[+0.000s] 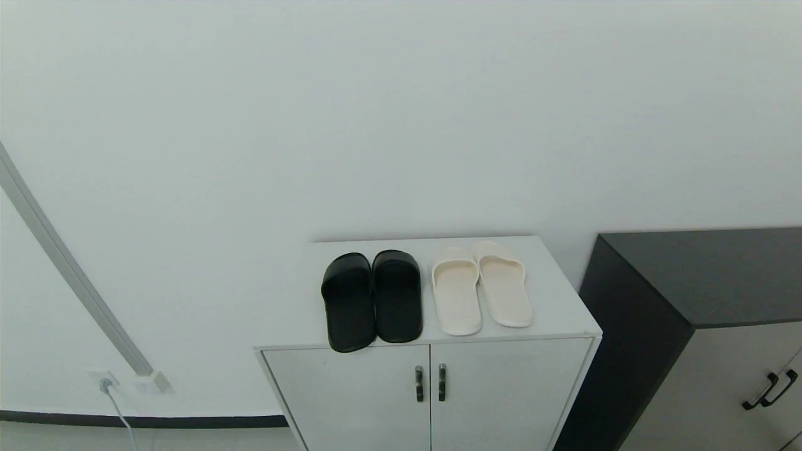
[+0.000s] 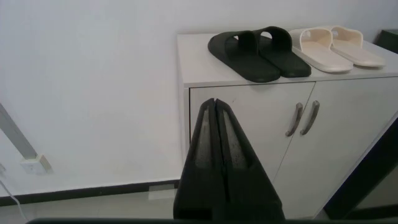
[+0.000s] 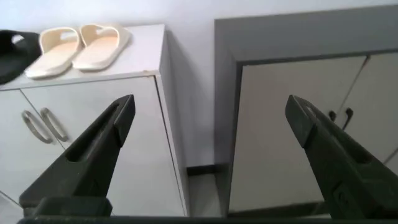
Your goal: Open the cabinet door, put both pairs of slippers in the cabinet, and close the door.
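A low white cabinet [image 1: 557, 300] stands against the wall, both doors closed, with two dark handles [image 1: 430, 383] side by side at the middle seam. On its top lie a black pair of slippers [image 1: 372, 299] on the left and a cream pair of slippers [image 1: 481, 286] on the right. In the left wrist view my left gripper [image 2: 215, 102] is shut and empty, held well in front of the cabinet's left door [image 2: 249, 134], below the black slippers [image 2: 258, 53]. My right gripper [image 3: 208, 109] is wide open and empty, off the cabinet's right side, with the cream slippers [image 3: 78, 48] to one side.
A taller cabinet with a dark top [image 1: 708, 275] and pale doors stands close to the white cabinet's right side. A wall socket with a plugged cable [image 1: 103, 381] and a slanted grey conduit [image 1: 62, 263] are on the wall at the left.
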